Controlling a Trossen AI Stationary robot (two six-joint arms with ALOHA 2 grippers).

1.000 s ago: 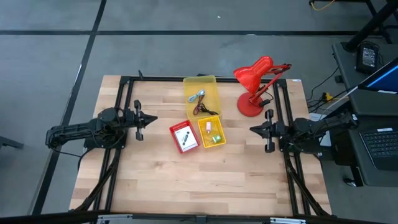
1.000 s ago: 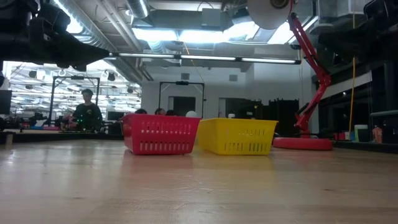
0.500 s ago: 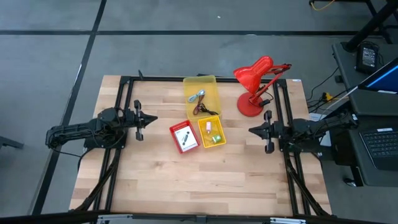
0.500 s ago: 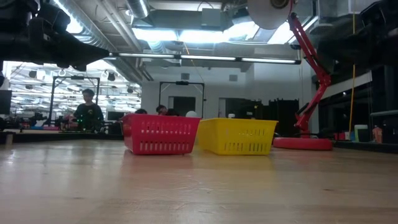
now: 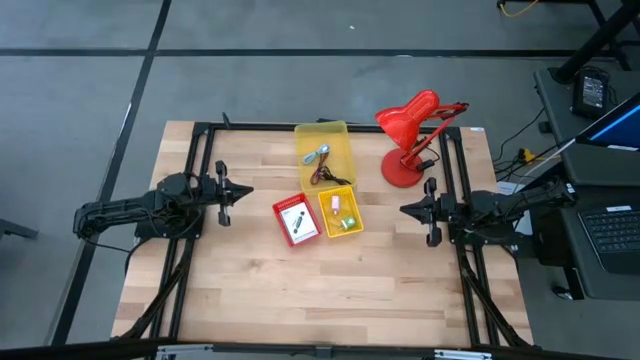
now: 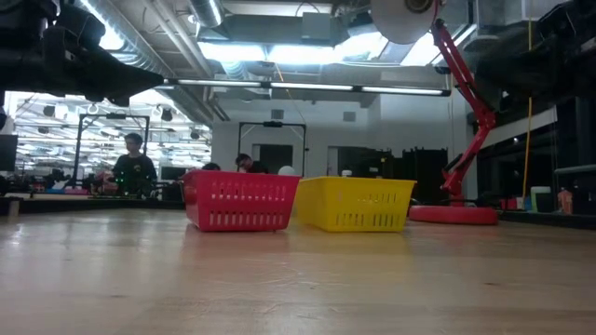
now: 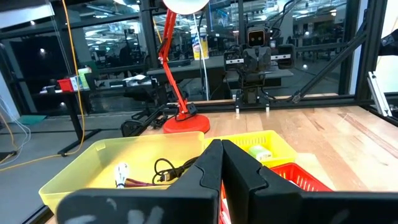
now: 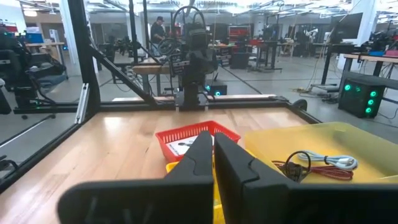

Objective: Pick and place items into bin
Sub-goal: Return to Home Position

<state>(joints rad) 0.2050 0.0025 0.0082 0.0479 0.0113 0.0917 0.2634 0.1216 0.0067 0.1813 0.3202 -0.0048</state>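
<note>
We are looking down on a wooden desk (image 5: 300, 290) with three bins grouped just above the middle of the frame. The left hand (image 5: 246, 190) is hanging at the left side of the desk and pointing toward the bins. Its fingers are pressing together on nothing. The right hand (image 5: 404, 209) is hanging at the right side and facing inward, its fingers likewise closed and empty. Both are staying well apart from the bins.

The large yellow bin (image 5: 325, 132) is sitting highest in the frame. We are finding the light blue coiled cable lying in it, with the dark red cord (image 8: 323, 173) and the black cable (image 7: 166, 169) tangled together just beside it. Below it, the small yellow bin (image 5: 329, 227) is holding a small pink packet (image 5: 335, 205) and a tiny green piece (image 5: 347, 224). The red bin (image 5: 279, 212) is touching the small yellow bin's left side and carrying a white printed packet (image 5: 296, 221).

The red desk lamp (image 5: 410, 135) is standing on the desk at the upper right, near the large yellow bin. In the low view we are seeing the red and yellow bins side by side at mid-frame, and people (image 6: 132, 167) are showing far off in the room at the left.
</note>
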